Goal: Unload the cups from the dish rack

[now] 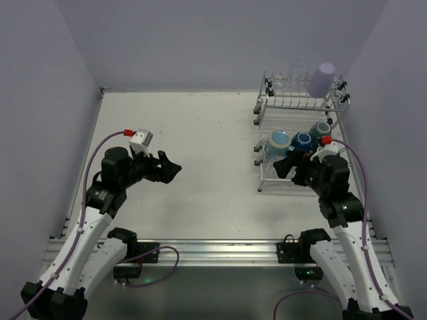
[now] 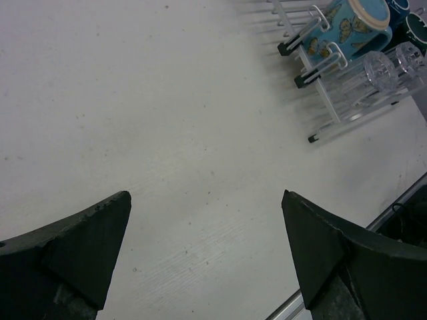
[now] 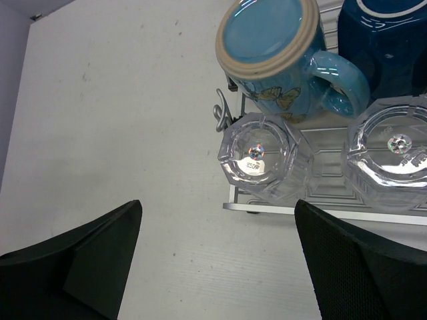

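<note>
The dish rack (image 1: 300, 107) stands at the back right. Its top tier holds a lavender tumbler (image 1: 321, 79) and clear glasses (image 1: 296, 72). Its lower tier holds a light blue butterfly mug (image 1: 279, 141), a dark blue mug (image 1: 303, 140) and a teal mug (image 1: 323, 128). My right gripper (image 1: 288, 167) is open and empty at the rack's front left corner. In the right wrist view its jaws (image 3: 218, 207) stand just short of the rack's front rail (image 3: 320, 210), with two upside-down clear glasses (image 3: 259, 157) and the butterfly mug (image 3: 270, 47) behind it. My left gripper (image 1: 170, 170) is open and empty over bare table.
Pale lavender walls close the table on the left, back and right. A metal rail (image 1: 220, 248) runs along the near edge. In the left wrist view, the rack (image 2: 331, 119) with the butterfly mug (image 2: 353, 23) shows far up right of the left gripper (image 2: 206, 197).
</note>
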Available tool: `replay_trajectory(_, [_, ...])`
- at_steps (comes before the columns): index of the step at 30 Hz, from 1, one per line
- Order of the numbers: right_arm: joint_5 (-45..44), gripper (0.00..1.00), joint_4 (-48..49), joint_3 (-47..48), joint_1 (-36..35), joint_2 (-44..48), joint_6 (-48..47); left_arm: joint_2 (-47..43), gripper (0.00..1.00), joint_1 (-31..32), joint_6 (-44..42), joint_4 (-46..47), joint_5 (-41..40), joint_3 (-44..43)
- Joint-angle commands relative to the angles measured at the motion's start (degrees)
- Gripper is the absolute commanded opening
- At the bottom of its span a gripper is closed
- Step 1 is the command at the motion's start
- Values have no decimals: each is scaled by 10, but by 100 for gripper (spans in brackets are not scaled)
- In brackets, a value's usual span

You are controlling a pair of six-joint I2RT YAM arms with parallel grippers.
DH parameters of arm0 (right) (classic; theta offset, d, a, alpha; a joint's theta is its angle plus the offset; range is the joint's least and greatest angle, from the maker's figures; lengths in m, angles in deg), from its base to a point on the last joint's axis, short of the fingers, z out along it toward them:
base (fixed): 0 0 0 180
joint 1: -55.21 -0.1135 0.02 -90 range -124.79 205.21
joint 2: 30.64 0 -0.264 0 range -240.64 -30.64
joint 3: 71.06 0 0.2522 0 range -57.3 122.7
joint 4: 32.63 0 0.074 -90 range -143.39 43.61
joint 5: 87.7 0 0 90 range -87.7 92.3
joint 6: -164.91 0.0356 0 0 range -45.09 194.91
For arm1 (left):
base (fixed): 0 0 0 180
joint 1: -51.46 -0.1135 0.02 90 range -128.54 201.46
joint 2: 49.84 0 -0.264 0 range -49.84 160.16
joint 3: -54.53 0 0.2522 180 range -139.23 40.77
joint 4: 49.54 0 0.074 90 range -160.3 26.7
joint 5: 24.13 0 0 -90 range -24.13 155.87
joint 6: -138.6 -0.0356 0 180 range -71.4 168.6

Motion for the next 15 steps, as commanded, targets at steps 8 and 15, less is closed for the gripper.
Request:
replay_trajectory(8, [-107,99,-15,56,-80,-89,-15,-7,100,-4,-16,39,85,11])
replay_trajectory(15, [-165,92,-32,71,-108,-143,-29,-19,100,-4,-14,39,73,14])
